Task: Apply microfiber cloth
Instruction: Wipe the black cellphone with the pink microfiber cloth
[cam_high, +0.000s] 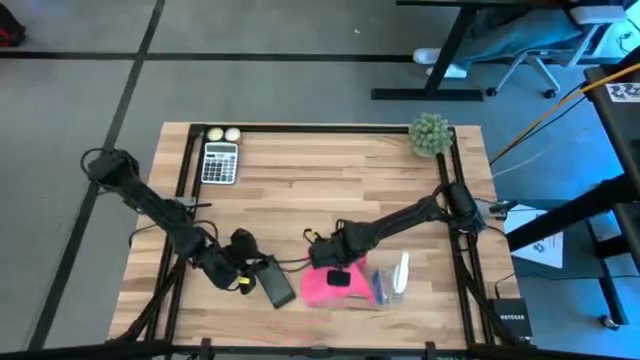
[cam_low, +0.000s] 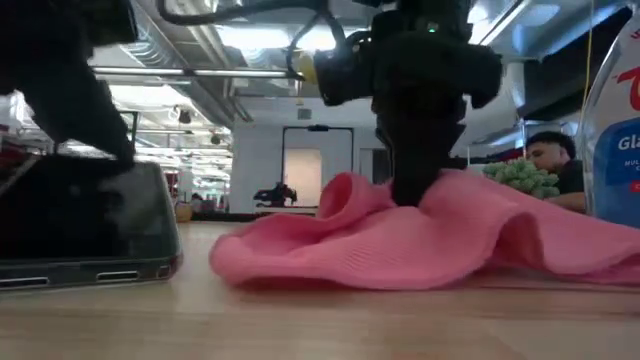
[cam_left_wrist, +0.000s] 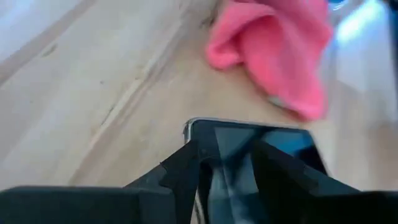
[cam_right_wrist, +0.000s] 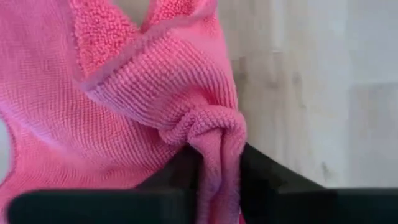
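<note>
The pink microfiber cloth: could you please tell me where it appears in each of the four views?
High view: the pink microfiber cloth lies near the table's front edge, under the right claw.
Low view: centre to right, beside the phone.
Left wrist view: upper right, beyond the phone.
Right wrist view: fills the left, pinched between the claw's fingers.
Shared landmark: the phone.

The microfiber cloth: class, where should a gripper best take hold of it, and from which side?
Grip a raised fold of the microfiber cloth, coming from above. It lies rumpled on the table, so its ridges stand up for two fingers to pinch, as the right gripper now does on a bunched fold.
</note>
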